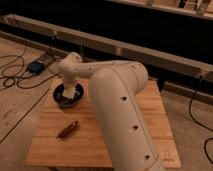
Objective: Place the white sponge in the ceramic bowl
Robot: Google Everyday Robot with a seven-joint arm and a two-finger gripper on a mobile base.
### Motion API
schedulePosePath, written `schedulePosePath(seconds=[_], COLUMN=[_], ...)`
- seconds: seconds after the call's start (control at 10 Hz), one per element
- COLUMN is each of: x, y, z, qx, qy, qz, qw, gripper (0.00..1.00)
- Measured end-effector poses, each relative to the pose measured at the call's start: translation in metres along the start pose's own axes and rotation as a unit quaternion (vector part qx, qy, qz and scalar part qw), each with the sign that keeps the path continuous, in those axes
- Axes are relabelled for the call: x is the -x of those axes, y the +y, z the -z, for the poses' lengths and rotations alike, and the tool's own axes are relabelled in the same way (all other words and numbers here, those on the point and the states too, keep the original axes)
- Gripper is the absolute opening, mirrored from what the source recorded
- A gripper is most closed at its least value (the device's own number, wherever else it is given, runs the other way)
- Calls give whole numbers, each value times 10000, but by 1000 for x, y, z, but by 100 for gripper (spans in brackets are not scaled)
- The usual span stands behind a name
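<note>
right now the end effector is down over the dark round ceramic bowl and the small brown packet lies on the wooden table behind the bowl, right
Not quite. The small brown packet lies in front of the dark round ceramic bowl, nearer the camera, not behind it. The camera view shows this. The end effector is indeed down over that bowl on the wooden table.
</note>
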Motion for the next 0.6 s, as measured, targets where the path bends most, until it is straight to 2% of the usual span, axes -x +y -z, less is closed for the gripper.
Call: schedulePosePath(seconds=[0.3, 0.5, 0.6], x=[0, -1, -1], y=[4, 11, 9], z=[6, 17, 17], qx=[153, 370, 365], qy=[-28, -41, -39], qz=[23, 13, 3], qw=[9999, 9993, 9993], gripper=[80, 80, 80])
